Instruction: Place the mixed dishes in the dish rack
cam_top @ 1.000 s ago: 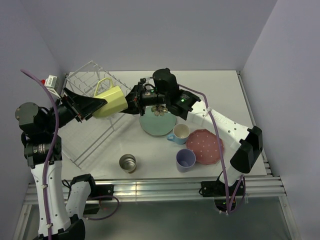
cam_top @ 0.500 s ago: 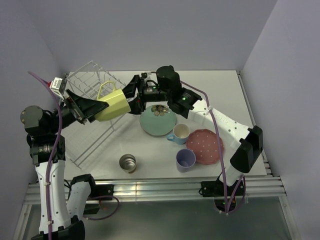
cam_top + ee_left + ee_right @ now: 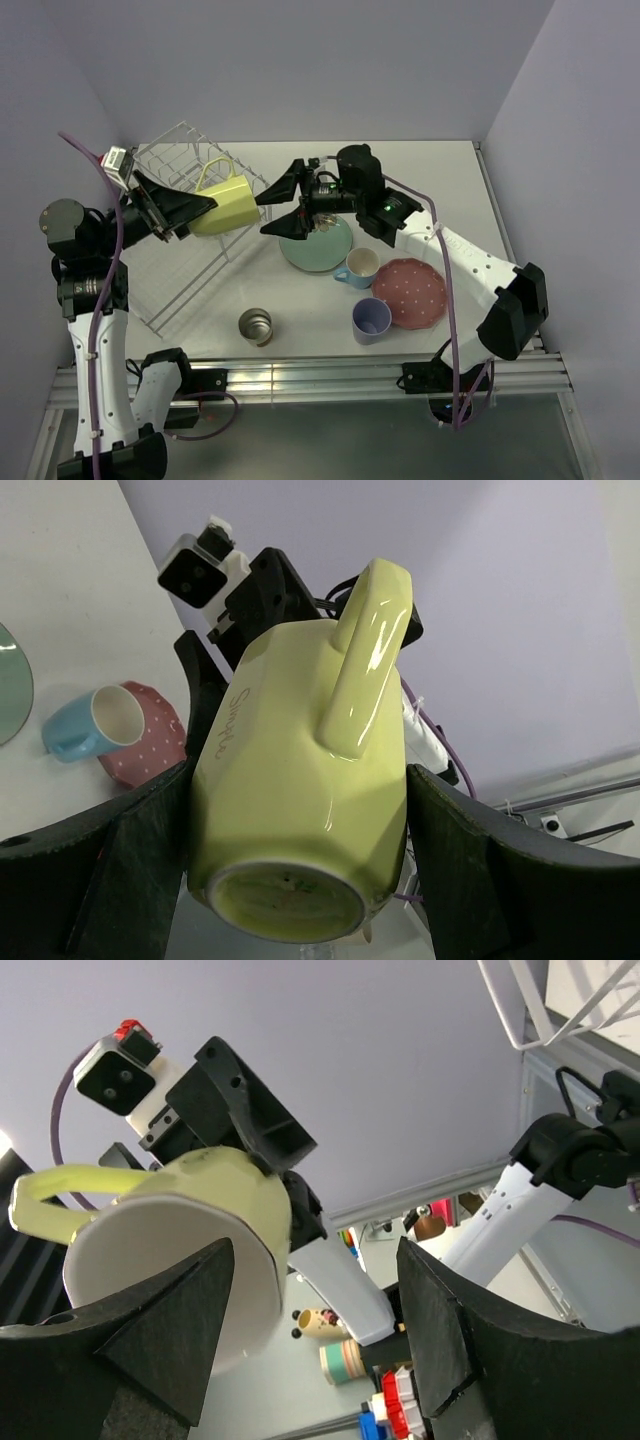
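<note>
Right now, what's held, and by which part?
Left pincer grips the yellow mug across its body, near the base; handle free. Right pincer open, holding nothing.

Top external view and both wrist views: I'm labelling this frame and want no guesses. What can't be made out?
Top view, mint-green flower plate: far rim under the right pincer.
Top view, dish rack: partly covered by the left arm and yellow mug.
Left wrist view: the mug's mouth faces away, inside unseen.
Right wrist view: background items too small and blurred to name.
</note>
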{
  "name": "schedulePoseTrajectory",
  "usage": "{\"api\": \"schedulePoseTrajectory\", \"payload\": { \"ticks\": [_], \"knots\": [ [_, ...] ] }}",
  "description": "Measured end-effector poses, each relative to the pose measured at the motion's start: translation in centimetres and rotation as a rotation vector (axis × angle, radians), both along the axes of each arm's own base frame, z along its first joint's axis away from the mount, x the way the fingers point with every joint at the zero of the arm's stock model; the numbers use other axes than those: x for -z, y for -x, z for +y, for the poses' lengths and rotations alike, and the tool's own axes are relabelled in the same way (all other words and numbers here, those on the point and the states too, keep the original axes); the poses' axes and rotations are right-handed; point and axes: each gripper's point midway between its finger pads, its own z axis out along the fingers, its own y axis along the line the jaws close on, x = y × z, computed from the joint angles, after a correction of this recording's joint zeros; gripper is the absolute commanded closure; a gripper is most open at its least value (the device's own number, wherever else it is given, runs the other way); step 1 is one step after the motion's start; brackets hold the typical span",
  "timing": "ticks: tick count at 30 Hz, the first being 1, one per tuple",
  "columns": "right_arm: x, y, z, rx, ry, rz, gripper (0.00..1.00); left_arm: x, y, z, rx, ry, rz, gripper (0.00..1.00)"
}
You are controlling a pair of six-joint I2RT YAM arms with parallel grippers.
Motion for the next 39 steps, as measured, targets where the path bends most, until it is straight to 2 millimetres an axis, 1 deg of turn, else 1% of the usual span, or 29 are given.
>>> {"api": "schedulePoseTrajectory", "payload": {
  "ticks": [2, 4, 6, 7, 9, 11, 13, 15, 18, 21, 23, 26, 28, 31, 33, 36, 39],
  "knots": [
    [0.1, -0.2, -0.9, 0.012, 0.006, -0.008, 0.26, -0.2, -0.3, 0.1, -0.008, -0.009, -0.002, 1.0],
    [0.3, -0.6, -2.3, 0.039, 0.015, -0.025, 0.26, -0.4, -0.5, 0.2, -0.02, -0.017, -0.005, 1.0],
    [0.7, -1.0, -4.3, 0.077, 0.026, -0.041, 0.26, -0.7, -0.8, 0.4, -0.038, -0.024, -0.008, 1.0],
    [1.1, -1.3, -5.5, 0.103, 0.037, -0.047, 0.26, -0.9, -1.1, 0.5, -0.054, -0.027, -0.01, 1.0],
    [1.8, -1.4, -7.4, 0.138, 0.058, -0.055, 0.26, -1.2, -1.6, 0.9, -0.085, -0.037, -0.005, 1.0],
    [2.4, -1.5, -9.4, 0.177, 0.083, -0.077, 0.27, -1.8, -2.6, 1.6, -0.143, -0.058, 0.0, 1.0],
    [2.8, -1.2, -10.4, 0.188, 0.105, -0.105, 0.27, -2.6, -3.9, 2.5, -0.211, -0.087, -0.009, 1.0],
    [3.1, -0.7, -10.7, 0.168, 0.129, -0.138, 0.27, -3.1, -5.1, 3.5, -0.273, -0.109, -0.007, 1.0],
    [4.1, -0.2, -10.9, 0.113, 0.201, -0.185, 0.28, -3.3, -7.3, 5.6, -0.383, -0.142, 0.017, 1.0],
    [5.2, 0.1, -11.2, 0.063, 0.27, -0.246, 0.27, -3.3, -9.7, 8.3, -0.508, -0.175, 0.059, 1.0],
    [6.2, 0.7, -11.7, 0.032, 0.306, -0.266, 0.28, -2.9, -11.3, 10.7, -0.618, -0.21, 0.107, 1.0],
    [7.3, 1.4, -12.3, -0.01, 0.352, -0.289, 0.28, -2.1, -12.6, 13.9, -0.763, -0.263, 0.171, 1.0],
    [7.7, 1.7, -12.7, -0.029, 0.373, -0.305, 0.28, -1.1, -12.7, 16.2, -0.868, -0.301, 0.229, 1.0],
    [7.8, 2.1, -13.0, -0.051, 0.392, -0.341, 0.28, 0.9, -11.9, 18.6, -0.989, -0.352, 0.333, 1.0],
    [7.6, 2.2, -13.2, -0.057, 0.399, -0.365, 0.28, 2.3, -11.1, 19.8, -1.049, -0.381, 0.408, 1.0],
    [7.5, 2.5, -13.4, -0.064, 0.404, -0.389, 0.28, 4.6, -9.7, 20.7, -1.102, -0.423, 0.525, 1.0],
    [7.3, 2.7, -13.5, -0.067, 0.408, -0.407, 0.28, 6.4, -8.2, 21.4, -1.139, -0.472, 0.621, 1.0]
  ]
}}
